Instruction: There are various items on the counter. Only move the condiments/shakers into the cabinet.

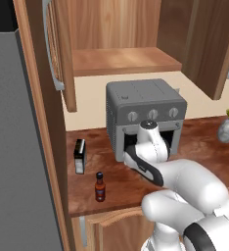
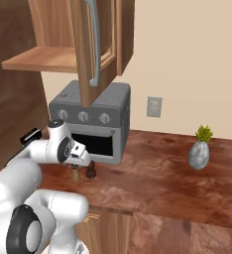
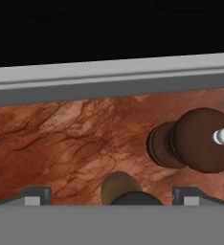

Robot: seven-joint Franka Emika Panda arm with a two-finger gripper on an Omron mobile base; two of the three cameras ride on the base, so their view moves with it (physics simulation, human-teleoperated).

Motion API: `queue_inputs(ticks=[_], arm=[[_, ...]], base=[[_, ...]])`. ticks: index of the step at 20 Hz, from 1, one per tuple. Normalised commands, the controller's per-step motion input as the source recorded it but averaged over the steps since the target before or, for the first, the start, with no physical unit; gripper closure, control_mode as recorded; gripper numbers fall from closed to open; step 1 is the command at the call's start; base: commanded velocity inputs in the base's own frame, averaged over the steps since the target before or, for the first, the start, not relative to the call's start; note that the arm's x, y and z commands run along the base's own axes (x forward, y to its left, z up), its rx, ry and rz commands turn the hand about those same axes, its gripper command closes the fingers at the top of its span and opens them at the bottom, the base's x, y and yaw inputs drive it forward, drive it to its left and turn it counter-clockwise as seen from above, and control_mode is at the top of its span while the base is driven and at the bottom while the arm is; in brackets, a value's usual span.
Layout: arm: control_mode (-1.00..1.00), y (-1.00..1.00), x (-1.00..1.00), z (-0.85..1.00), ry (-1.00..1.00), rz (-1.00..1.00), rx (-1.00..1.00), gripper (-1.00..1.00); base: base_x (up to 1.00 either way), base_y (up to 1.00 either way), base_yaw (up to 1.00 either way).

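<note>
Left base view, your left to right: box (image 1: 80, 156) stands upright on the desk (image 1: 199, 142) near the left wall, red bottle (image 1: 100, 187) stands upright just in front of it near the desk's front edge. Then the grey oven (image 1: 145, 110) with the arm in front of its door, and a small vase (image 1: 227, 129) with a plant far right. Cabinet (image 1: 121, 61) hangs above the oven, doors swung open, shelf bare.

Right base view: shaker (image 2: 76, 173) and pepper mill (image 2: 90, 171) stand side by side on the desk right in front of the oven, just under the wrist; mill to the right of the shaker.

Hand view: claw (image 3: 112, 201) is open, tips spread wide, looking straight down at the desk along the oven's front edge. Shaker (image 3: 124, 190) sits between the tips, at the bottom of the frame, ungripped. Mill (image 3: 195, 140) with its pale knob is up and right, outside the right tip.
</note>
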Motion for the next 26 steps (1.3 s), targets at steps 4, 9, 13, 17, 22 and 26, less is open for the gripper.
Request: queue_inputs(ticks=[4,9,13,17,22,26], arm=[[-1.0,0.0,-0.29,-0.04,0.0,0.0,0.0,-1.0],[-1.0,0.0,-0.02,0.0,-0.01,0.0,0.0,-1.0],[-1.0,0.0,0.0,-0.05,-0.05,0.0,0.0,-1.0],[-1.0,0.0,0.0,-0.08,-0.1,0.0,-0.02,-1.0],[-1.0,-0.03,0.0,-0.12,-0.06,0.0,-0.02,-1.0],[-1.0,-0.2,0.0,-0.07,0.0,0.0,0.0,-1.0]], base=[[0.0,0.0,0.0],[0.0,0.0,0.0],[0.0,0.0,0.0],[0.0,0.0,0.0],[0.0,0.0,0.0],[0.0,0.0,0.0]])
